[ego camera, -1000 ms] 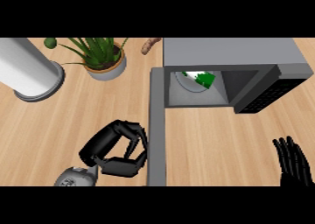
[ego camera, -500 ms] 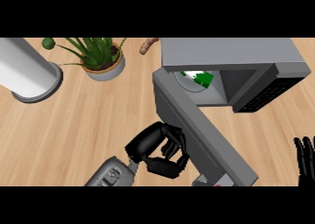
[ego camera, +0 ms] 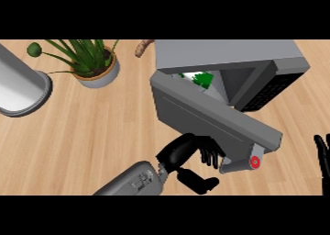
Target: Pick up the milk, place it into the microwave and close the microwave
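The grey left forearm came up from the lower edge and angled to the right, ending in the black left hand (ego camera: 188, 153) just below the grey microwave door (ego camera: 211, 120). Its fingers (ego camera: 211, 153) were bent against the door's outer face near the free edge, holding nothing, with the thumb hanging below. A grey handle piece with a red ring (ego camera: 254, 161) sat just beside the fingers.

The door stood partly swung across the opening of the grey box-shaped microwave (ego camera: 228, 57). Through the remaining gap the white-and-green milk carton (ego camera: 200, 79) showed inside; no writing on it could be read.

The black right hand (ego camera: 326, 158) rested at the right edge, fingers straight and upward.
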Controlling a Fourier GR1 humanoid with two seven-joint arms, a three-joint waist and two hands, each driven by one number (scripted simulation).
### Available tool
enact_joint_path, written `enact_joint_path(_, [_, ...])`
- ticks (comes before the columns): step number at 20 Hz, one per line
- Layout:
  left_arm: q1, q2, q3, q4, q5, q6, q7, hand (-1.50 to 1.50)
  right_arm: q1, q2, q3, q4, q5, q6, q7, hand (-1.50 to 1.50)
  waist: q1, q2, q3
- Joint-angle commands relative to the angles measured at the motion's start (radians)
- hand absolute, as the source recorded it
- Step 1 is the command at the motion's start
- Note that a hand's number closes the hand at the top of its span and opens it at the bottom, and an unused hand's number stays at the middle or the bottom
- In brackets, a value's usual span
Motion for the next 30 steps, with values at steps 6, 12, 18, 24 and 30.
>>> enact_joint_path(6, [-0.129, -0.007, -0.051, -0.007, 0.259, 0.144, -0.135, 1.50, -0.078, -0.071, 0.017, -0.105, -0.049, 0.073, 0.087, -1.50, -0.085, 0.022, -0.005])
enact_joint_path(12, [-0.246, -0.007, -0.029, 0.058, 0.360, 0.180, -0.146, 1.50, -0.097, -0.089, 0.040, -0.159, -0.064, 0.100, 0.114, -1.50, -0.152, 0.036, -0.003])
enact_joint_path(18, [-0.355, -0.007, -0.006, 0.120, 0.433, 0.205, -0.157, 1.50, -0.106, -0.125, 0.005, -0.204, -0.100, 0.111, 0.148, -1.50, -0.215, 0.043, -0.001])
enact_joint_path(24, [-0.450, -0.007, 0.018, 0.178, 0.489, 0.249, -0.146, 1.50, -0.131, -0.165, -0.011, -0.225, -0.143, 0.139, 0.191, -1.50, -0.254, 0.054, 0.001])
enact_joint_path(30, [-0.508, -0.006, 0.033, 0.243, 0.538, 0.275, -0.145, 1.50, -0.154, -0.189, -0.026, -0.241, -0.172, 0.156, 0.211, -1.50, -0.293, 0.066, 0.003])
